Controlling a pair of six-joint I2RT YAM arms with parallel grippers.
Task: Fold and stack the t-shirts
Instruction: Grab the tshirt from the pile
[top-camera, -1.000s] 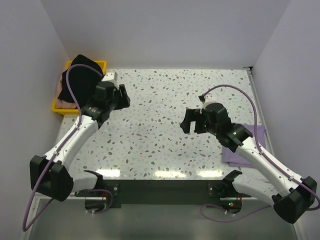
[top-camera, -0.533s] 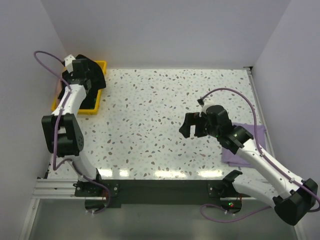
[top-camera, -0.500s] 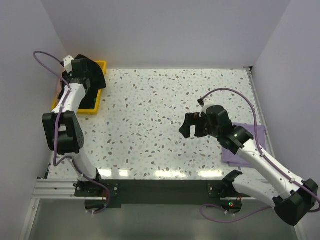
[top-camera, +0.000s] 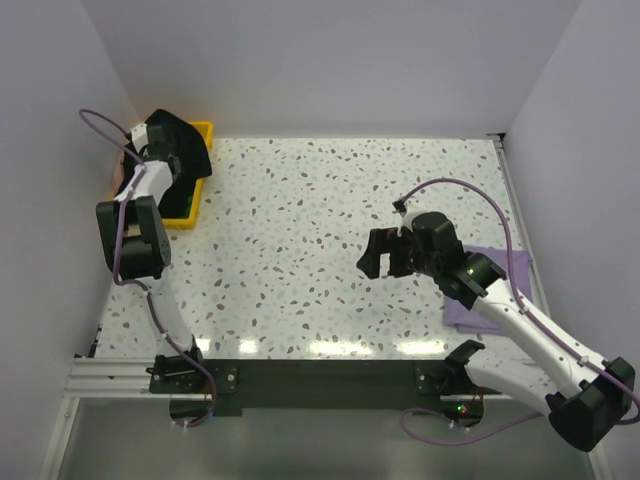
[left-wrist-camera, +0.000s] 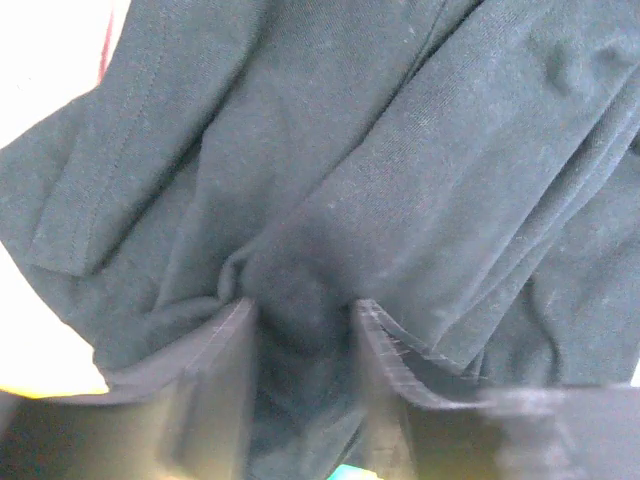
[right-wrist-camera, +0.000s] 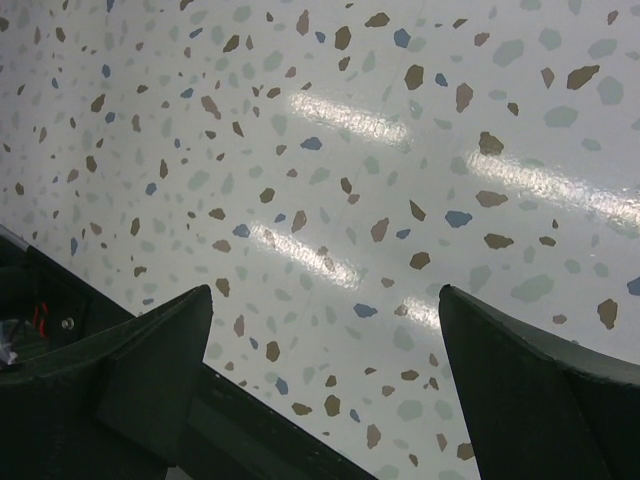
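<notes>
Over the yellow bin (top-camera: 184, 217), the left gripper (left-wrist-camera: 300, 322), above the table (top-camera: 320, 190) a second ago, straddles a fold of the black t-shirt (left-wrist-camera: 400, 150), jaws apart; the right gripper (right-wrist-camera: 325, 297) gapes wide over the table.

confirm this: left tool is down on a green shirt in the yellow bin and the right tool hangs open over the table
Not green: the left wrist view shows a black shirt under the left tool. The rest stands: it lies in the yellow bin, and the right tool hangs open over the table.
</notes>
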